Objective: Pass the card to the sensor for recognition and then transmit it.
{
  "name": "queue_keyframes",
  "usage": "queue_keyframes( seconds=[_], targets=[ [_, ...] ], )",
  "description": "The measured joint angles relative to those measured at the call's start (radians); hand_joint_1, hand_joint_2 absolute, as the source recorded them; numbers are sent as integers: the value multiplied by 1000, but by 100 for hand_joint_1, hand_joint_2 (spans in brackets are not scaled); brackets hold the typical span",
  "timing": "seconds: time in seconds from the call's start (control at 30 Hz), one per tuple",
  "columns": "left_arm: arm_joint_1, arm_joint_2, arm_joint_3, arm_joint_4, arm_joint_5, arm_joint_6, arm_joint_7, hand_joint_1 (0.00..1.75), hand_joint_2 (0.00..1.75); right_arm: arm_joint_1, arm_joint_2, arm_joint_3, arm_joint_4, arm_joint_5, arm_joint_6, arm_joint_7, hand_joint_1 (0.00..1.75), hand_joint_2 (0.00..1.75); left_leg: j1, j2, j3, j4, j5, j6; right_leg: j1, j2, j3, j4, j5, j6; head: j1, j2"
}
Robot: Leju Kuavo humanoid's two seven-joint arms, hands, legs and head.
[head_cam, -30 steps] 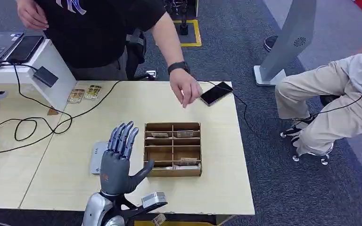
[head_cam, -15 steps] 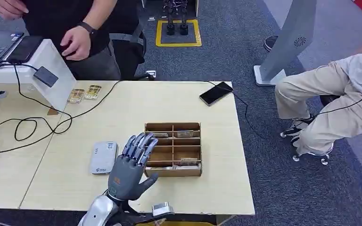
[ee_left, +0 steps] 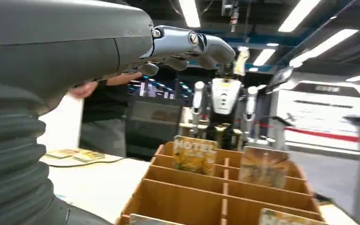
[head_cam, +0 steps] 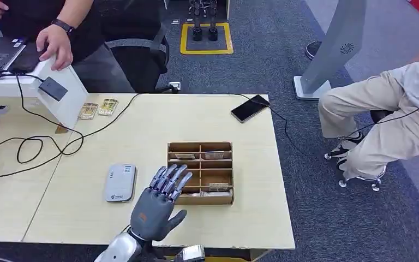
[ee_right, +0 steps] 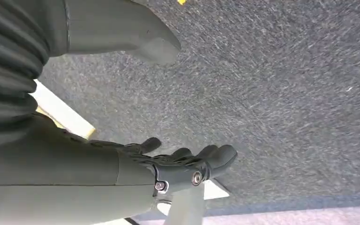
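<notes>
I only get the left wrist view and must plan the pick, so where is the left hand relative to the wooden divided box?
Observer: The left hand hovers, holding nothing, above the near left corner of the brown wooden divided box.
Operator: Where's the sensor?
Observer: A white flat rounded device, likely it, lies on the pale wooden table left of the box.
Operator: The right hand?
Observer: The right hand hangs over grey carpet, empty.

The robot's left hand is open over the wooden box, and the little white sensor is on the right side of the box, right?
Not quite. The head view shows the white sensor on the left side of the wooden box. The left hand is open over the box.
</notes>
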Motion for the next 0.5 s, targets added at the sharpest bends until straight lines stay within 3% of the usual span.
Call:
queue_keyframes(
  seconds=[0.17,0.5],
  targets=[
    [11,-37,-4,0,-16,10,92,0,175,2,10,0,-20,-27,0,22,0,175,0,0,0,0,0,0,0,0,0,0,0,0,0,0],
    [24,-82,-12,2,-95,2,183,0,175,5,28,0,-40,-27,0,18,0,175,0,0,0,0,-1,1,0,0,0,0,0,0,0,0]
  ],
)
